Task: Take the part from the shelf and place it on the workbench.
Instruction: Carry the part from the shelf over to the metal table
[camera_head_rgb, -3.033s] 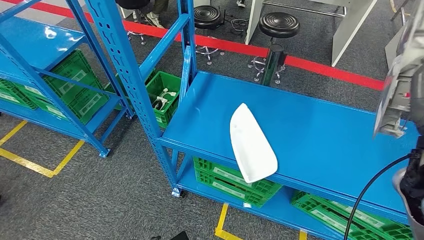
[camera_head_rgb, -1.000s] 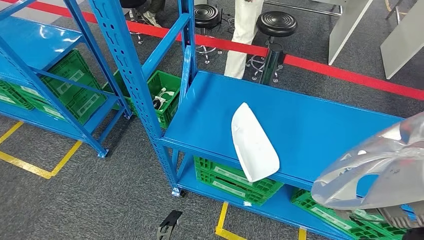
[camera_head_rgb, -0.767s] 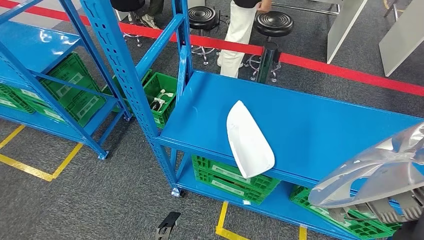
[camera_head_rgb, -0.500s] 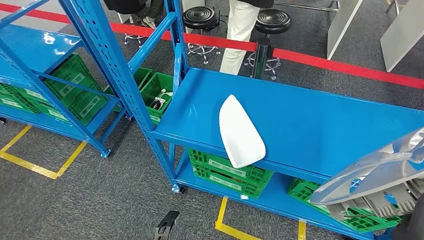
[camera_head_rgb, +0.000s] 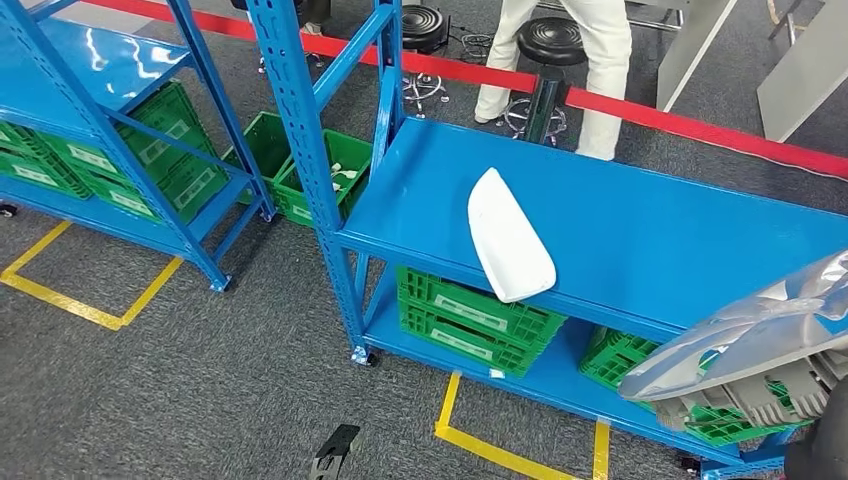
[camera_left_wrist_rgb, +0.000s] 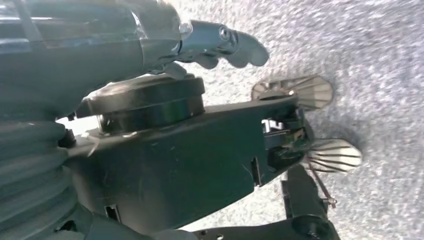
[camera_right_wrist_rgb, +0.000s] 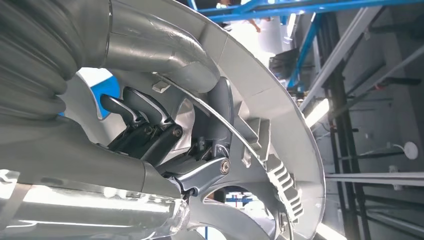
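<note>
A large silver-grey curved part (camera_head_rgb: 745, 345) with a ribbed underside hangs at the lower right of the head view, in front of the blue shelf (camera_head_rgb: 650, 240). In the right wrist view my right hand (camera_right_wrist_rgb: 165, 135) grips this grey part (camera_right_wrist_rgb: 260, 100), thumb on one face and dark fingers behind it. A white shell-shaped part (camera_head_rgb: 510, 250) lies on the shelf's top board, its tip over the front edge. My left hand (camera_left_wrist_rgb: 220, 42) hangs over grey carpet, fingers stretched out with nothing in them.
Green crates (camera_head_rgb: 470, 315) fill the lower shelf level. A second blue rack (camera_head_rgb: 110, 70) stands to the left, with a blue upright post (camera_head_rgb: 300, 130) between. Behind the shelf are a person's white trouser legs (camera_head_rgb: 600, 60), black stools (camera_head_rgb: 550, 40) and a red barrier belt (camera_head_rgb: 700, 125).
The whole picture has shifted, so the camera moved. The grey part, higher up three seconds ago, is held low at the right. The person behind the shelf has stepped to the right.
</note>
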